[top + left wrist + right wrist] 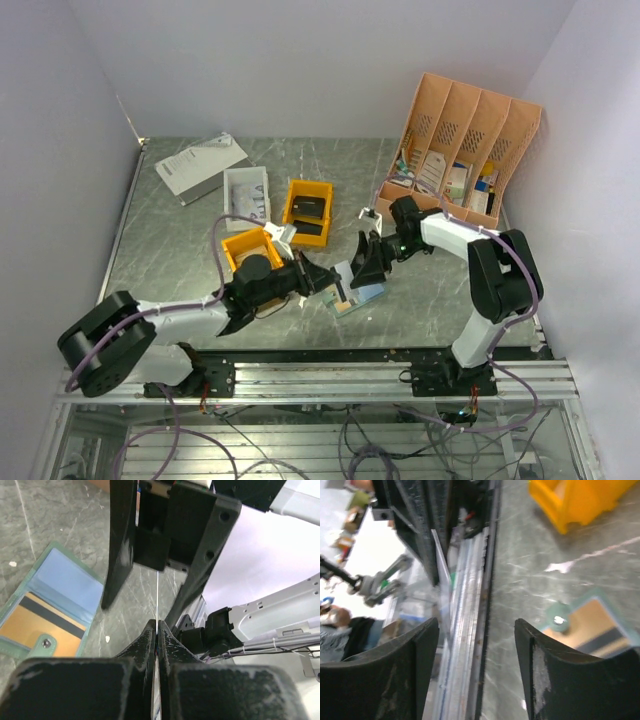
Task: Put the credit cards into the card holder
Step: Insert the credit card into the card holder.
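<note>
The card holder lies open on the table between the two grippers. It shows a light blue inside and a tan card with a dark stripe in its pocket. My left gripper is shut on a thin credit card, seen edge-on above the tabletop. My right gripper faces it. Its fingers stand open on either side of the card's far end, with a clear gap to the card. In the right wrist view the right gripper has the card's edge between its pads.
Two yellow bins and a white tray sit behind the left arm. A peach desk organiser stands at the back right, and a grey booklet lies at the back left. The aluminium rail runs along the near edge.
</note>
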Robot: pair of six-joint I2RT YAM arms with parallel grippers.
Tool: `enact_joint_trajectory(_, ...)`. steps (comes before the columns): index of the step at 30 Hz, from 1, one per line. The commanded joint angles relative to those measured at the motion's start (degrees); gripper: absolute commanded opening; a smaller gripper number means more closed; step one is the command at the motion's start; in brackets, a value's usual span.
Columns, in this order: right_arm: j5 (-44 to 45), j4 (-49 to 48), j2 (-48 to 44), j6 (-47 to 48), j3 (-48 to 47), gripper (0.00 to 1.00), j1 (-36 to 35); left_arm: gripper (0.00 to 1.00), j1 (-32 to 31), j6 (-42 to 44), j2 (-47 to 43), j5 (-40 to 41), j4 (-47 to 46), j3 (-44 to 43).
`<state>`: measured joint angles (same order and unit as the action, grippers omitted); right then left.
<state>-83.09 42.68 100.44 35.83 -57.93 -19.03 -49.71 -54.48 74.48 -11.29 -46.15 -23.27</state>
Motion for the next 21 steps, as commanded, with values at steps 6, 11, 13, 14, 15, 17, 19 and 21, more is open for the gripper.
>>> enact_joint_trajectory(6, 26.9, -13.1, -11.0, -10.6, 4.8, 0.6, 8.7, 0.07, -4.2, -5.5, -5.1, 15.8, -8.4, 10.9)
enact_joint_trajectory(11, 36.3, -16.7, -10.1, -13.9, 5.5, 0.06, 8.7, 0.07, -9.3, -9.3, -2.0, 27.5, -9.1, 10.0)
enact_joint_trajectory(13, 37.8, -16.6, -8.2, -14.2, 5.1, 0.0, 8.6, 0.07, -11.4, -11.1, -0.1, 32.5, -10.1, 10.0)
enact_joint_trajectory(14, 38.7, -16.5, -7.3, -14.3, 4.9, 0.0, 8.5, 0.07, -12.2, -11.9, 0.9, 34.2, -9.8, 9.4)
enact_joint_trajectory(15, 39.8, -16.4, -6.2, -14.3, 4.5, 0.0, 8.2, 0.07, -12.8, -12.6, 2.2, 35.4, -9.5, 8.6)
enact_joint_trajectory(17, 41.8, -16.3, -4.5, -14.5, 3.9, 0.0, 7.5, 0.07, -13.9, -13.6, 4.7, 37.7, -9.2, 7.2)
enact_joint_trajectory(19, 42.1, -15.9, -3.2, -14.5, 3.3, 0.0, 7.1, 0.07, -14.5, -13.8, 7.3, 38.8, -10.8, 6.2)
enact_joint_trajectory(21, 42.3, -15.9, -2.7, -14.5, 3.4, 0.0, 6.7, 0.07, -14.7, -14.3, 9.2, 39.9, -10.8, 5.1)
